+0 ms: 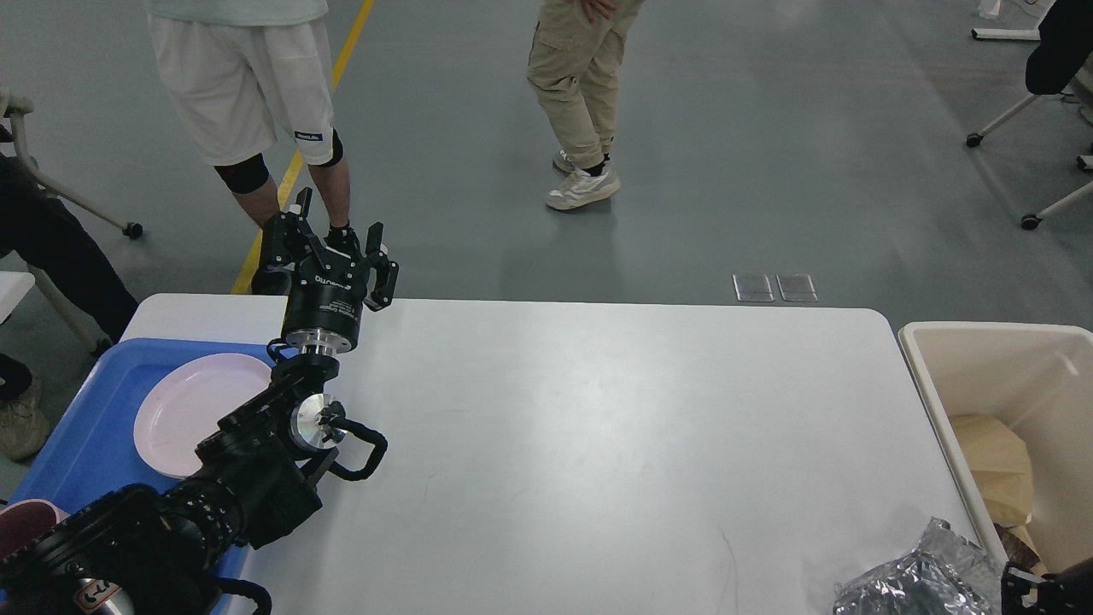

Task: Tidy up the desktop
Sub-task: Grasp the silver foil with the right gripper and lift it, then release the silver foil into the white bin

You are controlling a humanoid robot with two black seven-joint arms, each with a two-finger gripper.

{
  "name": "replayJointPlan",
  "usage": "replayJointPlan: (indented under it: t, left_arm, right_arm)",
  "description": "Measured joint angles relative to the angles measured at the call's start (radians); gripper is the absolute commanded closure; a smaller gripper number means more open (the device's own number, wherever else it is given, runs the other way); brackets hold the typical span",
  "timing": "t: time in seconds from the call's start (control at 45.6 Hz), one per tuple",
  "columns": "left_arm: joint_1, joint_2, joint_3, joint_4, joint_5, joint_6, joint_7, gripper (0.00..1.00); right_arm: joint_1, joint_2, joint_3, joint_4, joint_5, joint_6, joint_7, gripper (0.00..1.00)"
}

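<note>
The desktop (598, 427) is a wide white tabletop with rounded corners. My left gripper (339, 220) is open and empty, held about level above the table's far left edge. A crumpled silver foil bag (914, 585) lies at the table's front right corner. My right gripper (1035, 591) shows only as a small dark shape at the bottom right, touching the bag's right side next to the bin. Its fingers cannot be told apart.
A blue tray (85, 427) at the left holds a pink plate (188, 401) and a dark red cup (26, 521). A beige bin (1025, 376) at the right holds brown paper (995, 470). People stand beyond the far edge.
</note>
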Motion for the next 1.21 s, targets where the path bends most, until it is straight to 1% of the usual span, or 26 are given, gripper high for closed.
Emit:
replayJointPlan:
  t: [0.11, 0.241, 0.329, 0.504, 0.636, 0.811, 0.877, 0.942, 1.052, 1.205]
  left_arm:
    - [0.000, 0.000, 0.000, 0.000, 0.000, 0.000, 0.000, 0.03]
    - [0.000, 0.000, 0.000, 0.000, 0.000, 0.000, 0.000, 0.03]
    - [0.000, 0.000, 0.000, 0.000, 0.000, 0.000, 0.000, 0.03]
    - [0.000, 0.000, 0.000, 0.000, 0.000, 0.000, 0.000, 0.03]
    - [0.000, 0.000, 0.000, 0.000, 0.000, 0.000, 0.000, 0.03]
    - [0.000, 0.000, 0.000, 0.000, 0.000, 0.000, 0.000, 0.03]
    - [0.000, 0.000, 0.000, 0.000, 0.000, 0.000, 0.000, 0.03]
    - [0.000, 0.000, 0.000, 0.000, 0.000, 0.000, 0.000, 0.03]
    - [0.000, 0.000, 0.000, 0.000, 0.000, 0.000, 0.000, 0.03]
    - [0.000, 0.000, 0.000, 0.000, 0.000, 0.000, 0.000, 0.03]
  right_arm:
    - [0.049, -0.028, -0.005, 0.012, 0.000, 0.025, 0.000, 1.00]
    - [0.156, -0.071, -0.055, 0.033, -0.004, 0.140, 0.001, 1.00]
    - [0.243, -0.092, -0.110, 0.044, -0.010, 0.168, 0.001, 1.00]
    - [0.474, -0.108, -0.244, 0.049, -0.019, 0.174, -0.002, 1.00]
    - [0.716, -0.104, -0.352, 0.049, -0.020, 0.175, -0.006, 1.00]
    - [0.970, -0.076, -0.397, 0.035, -0.058, 0.175, -0.019, 1.00]
    - [1.035, -0.056, -0.399, 0.022, -0.087, 0.175, -0.021, 1.00]
    - [1.069, -0.027, -0.399, -0.012, -0.102, 0.175, -0.022, 1.00]
    - [1.076, 0.020, -0.399, -0.082, -0.107, 0.175, -0.022, 1.00]
    - [1.016, 0.052, -0.431, -0.122, -0.101, 0.175, -0.023, 1.00]
